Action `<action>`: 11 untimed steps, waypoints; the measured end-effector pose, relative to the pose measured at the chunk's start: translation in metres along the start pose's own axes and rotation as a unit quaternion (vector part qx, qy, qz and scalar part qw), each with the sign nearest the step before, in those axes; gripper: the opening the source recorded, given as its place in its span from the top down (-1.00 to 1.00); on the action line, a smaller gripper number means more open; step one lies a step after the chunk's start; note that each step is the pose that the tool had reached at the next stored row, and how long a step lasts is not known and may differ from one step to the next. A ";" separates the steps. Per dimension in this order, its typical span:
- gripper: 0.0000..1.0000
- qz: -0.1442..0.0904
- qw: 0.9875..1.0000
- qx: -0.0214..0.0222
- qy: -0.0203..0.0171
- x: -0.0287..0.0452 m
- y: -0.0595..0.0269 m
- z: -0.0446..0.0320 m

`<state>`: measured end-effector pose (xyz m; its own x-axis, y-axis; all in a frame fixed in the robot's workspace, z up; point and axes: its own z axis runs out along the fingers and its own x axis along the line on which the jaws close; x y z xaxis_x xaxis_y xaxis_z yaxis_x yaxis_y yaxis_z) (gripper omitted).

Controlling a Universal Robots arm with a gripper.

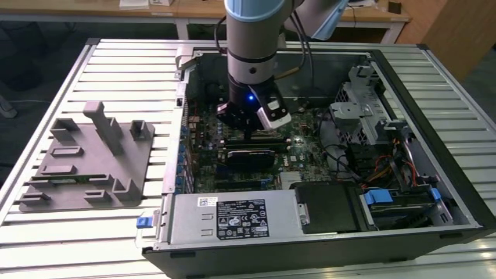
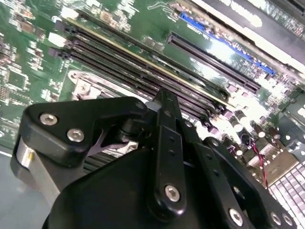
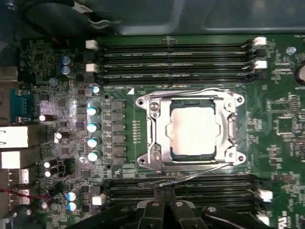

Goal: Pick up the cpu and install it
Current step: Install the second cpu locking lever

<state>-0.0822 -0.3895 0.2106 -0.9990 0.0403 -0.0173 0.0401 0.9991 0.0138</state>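
Claw (image 3: 164, 200) hangs just over the motherboard (image 3: 62, 119) inside the open case (image 1: 434, 151); my fingers (image 2: 167, 143) look pressed together with nothing between them. Cpu (image 3: 194, 130) sits flat in its socket (image 3: 155, 129), silver top up, metal bracket framing it, RAM slots (image 3: 171, 57) on both sides. I'd judge it light, stiff and slick on top, with a fragile underside, so hold it by the thin edges, not the face. My arm (image 1: 252, 52) comes straight down into the case, wrist vertical. Grey tray (image 1: 85, 163) sits on the table (image 1: 116, 70), well off to the exterior view's left.
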 end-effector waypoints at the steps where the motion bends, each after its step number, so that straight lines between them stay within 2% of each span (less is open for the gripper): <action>1: 0.79 0.000 1.000 0.000 0.000 0.0011 0.0001 0.0005; 8: 0.79 0.000 1.000 0.000 0.000 0.0015 0.0000 0.0005; 11: 0.79 0.000 1.000 0.000 0.000 0.0014 0.0001 -0.0065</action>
<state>-0.0837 -0.3894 0.2171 -0.9990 0.0401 -0.0172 0.0399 0.9991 0.0141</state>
